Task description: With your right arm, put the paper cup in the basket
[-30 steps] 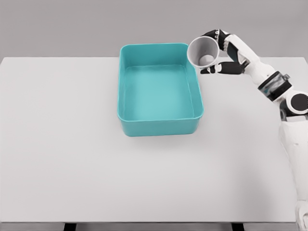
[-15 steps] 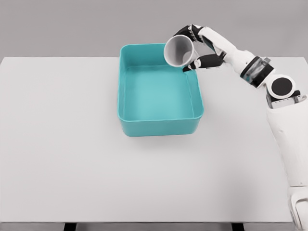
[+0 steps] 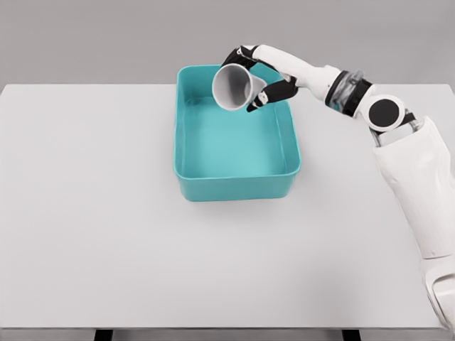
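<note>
Cup [image 3: 233,87] first: it hangs in the air over the far end of the basket [image 3: 234,186], tipped on its side so the open mouth faces the front left. Its body is clasped by the right hand [image 3: 257,74], dark fingers [image 3: 269,93] wrapped round the narrow end, thumb on the near side. From where I stand the grip looks firm enough; nothing is slipping.

The tilt seems to follow from the reach. The right arm stretches in from the right, almost level, and the wrist has rolled to get the hand across the far rim, so the cup lies over rather than standing upright.

The basket sits on the white table [image 3: 85,213], near the middle toward the back, and I see nothing inside it. The cup is above its inner floor, not touching wall or bottom.

I'd judge the carry is nearly done; what remains is lowering a little and letting go. Dropped from this tilt, a light cup may roll, but the walls should keep it in.

Left arm is out of sight.
</note>
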Action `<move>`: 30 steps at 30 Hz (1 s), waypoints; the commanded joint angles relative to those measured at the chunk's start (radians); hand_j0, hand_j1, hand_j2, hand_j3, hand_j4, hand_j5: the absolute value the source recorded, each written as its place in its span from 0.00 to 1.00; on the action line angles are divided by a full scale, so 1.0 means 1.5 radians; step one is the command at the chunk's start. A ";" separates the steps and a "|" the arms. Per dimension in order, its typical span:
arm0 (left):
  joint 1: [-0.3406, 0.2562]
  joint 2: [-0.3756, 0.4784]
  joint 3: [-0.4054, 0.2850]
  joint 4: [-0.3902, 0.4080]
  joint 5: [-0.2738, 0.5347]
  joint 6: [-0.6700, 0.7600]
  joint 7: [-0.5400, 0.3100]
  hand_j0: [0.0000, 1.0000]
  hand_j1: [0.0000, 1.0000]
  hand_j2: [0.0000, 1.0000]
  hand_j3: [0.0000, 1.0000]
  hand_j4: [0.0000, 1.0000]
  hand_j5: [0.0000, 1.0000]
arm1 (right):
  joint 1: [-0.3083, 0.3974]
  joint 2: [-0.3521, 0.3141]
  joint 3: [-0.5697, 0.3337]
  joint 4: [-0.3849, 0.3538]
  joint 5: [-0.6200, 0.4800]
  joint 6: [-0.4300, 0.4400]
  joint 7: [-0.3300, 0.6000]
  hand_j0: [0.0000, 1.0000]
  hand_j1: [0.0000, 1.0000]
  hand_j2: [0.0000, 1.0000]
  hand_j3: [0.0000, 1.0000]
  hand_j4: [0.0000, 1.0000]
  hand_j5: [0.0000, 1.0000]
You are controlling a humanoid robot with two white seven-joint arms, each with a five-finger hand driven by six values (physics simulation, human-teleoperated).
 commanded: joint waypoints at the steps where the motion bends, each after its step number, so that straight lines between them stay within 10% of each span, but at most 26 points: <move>1: 0.000 0.000 0.000 0.000 0.000 0.000 0.000 1.00 1.00 1.00 1.00 1.00 1.00 | 0.000 -0.001 0.031 -0.002 0.022 0.014 0.000 0.51 0.51 0.51 0.51 0.51 0.51; 27: 0.000 0.000 0.000 0.000 0.000 0.000 0.000 1.00 1.00 1.00 1.00 1.00 1.00 | -0.047 -0.042 0.199 -0.002 0.081 0.051 0.000 0.51 0.51 0.51 0.51 0.51 0.51; 30: 0.000 0.000 0.000 0.000 0.000 0.000 0.000 1.00 1.00 1.00 1.00 1.00 1.00 | -0.046 -0.040 0.198 -0.002 0.081 0.053 0.000 0.70 0.70 0.70 0.70 0.70 0.70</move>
